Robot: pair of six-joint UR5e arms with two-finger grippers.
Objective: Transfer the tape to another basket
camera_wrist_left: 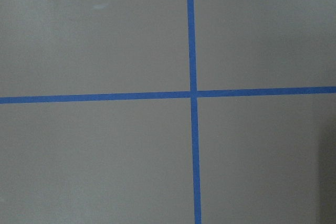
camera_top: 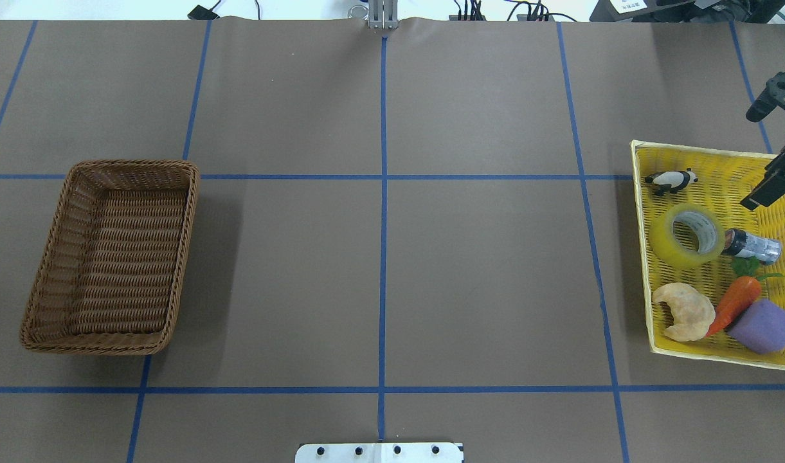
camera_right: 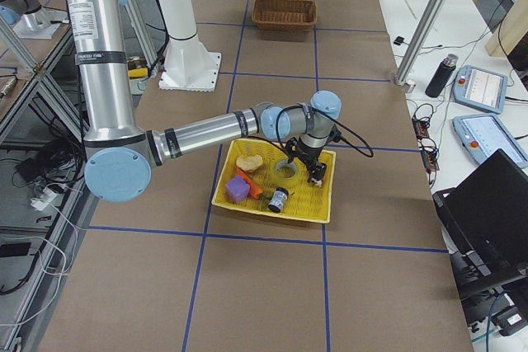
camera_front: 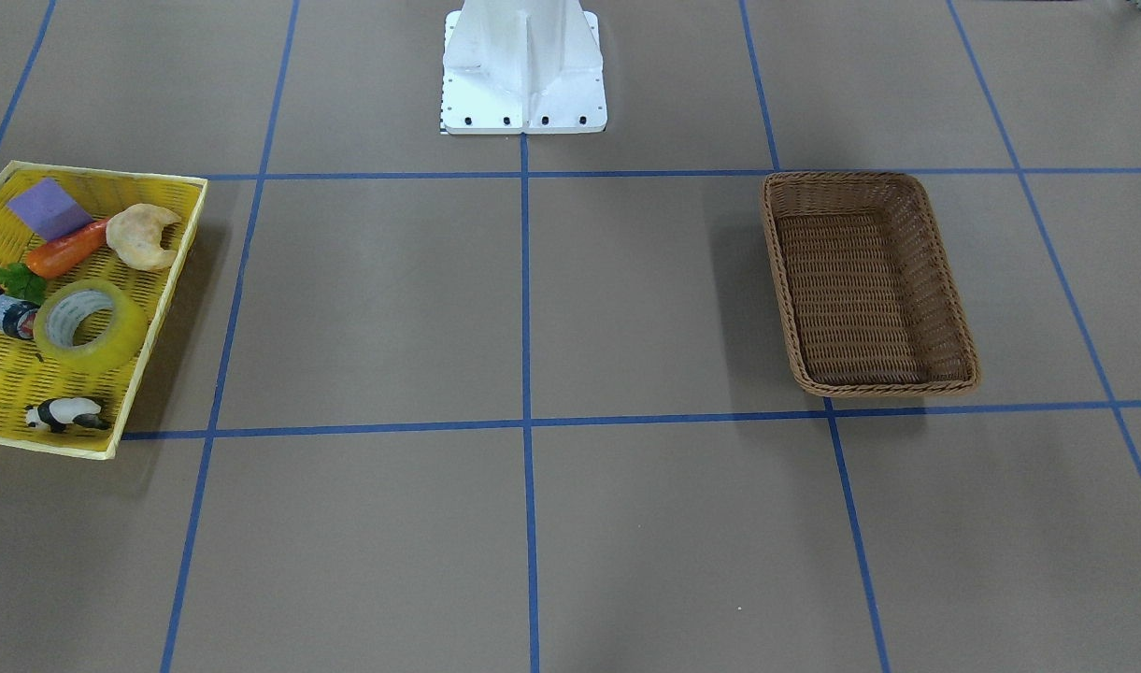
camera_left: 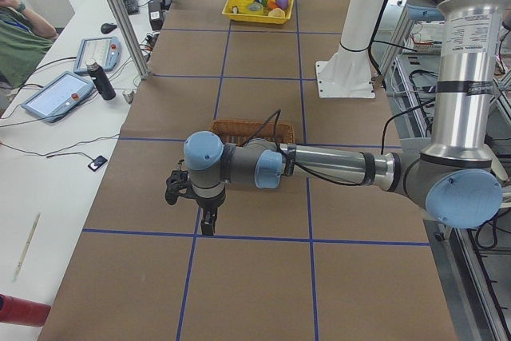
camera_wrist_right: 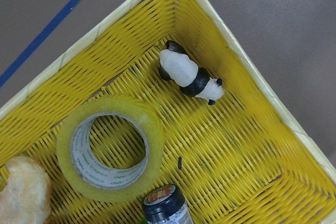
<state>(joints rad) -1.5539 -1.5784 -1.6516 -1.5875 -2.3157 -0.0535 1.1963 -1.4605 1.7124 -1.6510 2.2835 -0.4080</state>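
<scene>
Brown table (camera_front: pixel 626 308) from the front: tape (camera_front: pixel 91 326) lies flat in the yellow tray (camera_front: pixel 179 271), basket (camera_front: pixel 869 280) well apart. Side views: right end effector (camera_right: pixel 316 174) hangs over the tape, left end effector (camera_left: pixel 207 225) near the basket; neither grip readable. Right wrist: tape looks light, stiff, slick; pinch 1 wall through the core.

one tape (camera_front: pixel 121 342), one wicker basket (camera_front: pixel 850 290), one yellow tray (camera_front: pixel 9 383), one panda (camera_front: pixel 65 412), one carrot (camera_front: pixel 67 250).
</scene>
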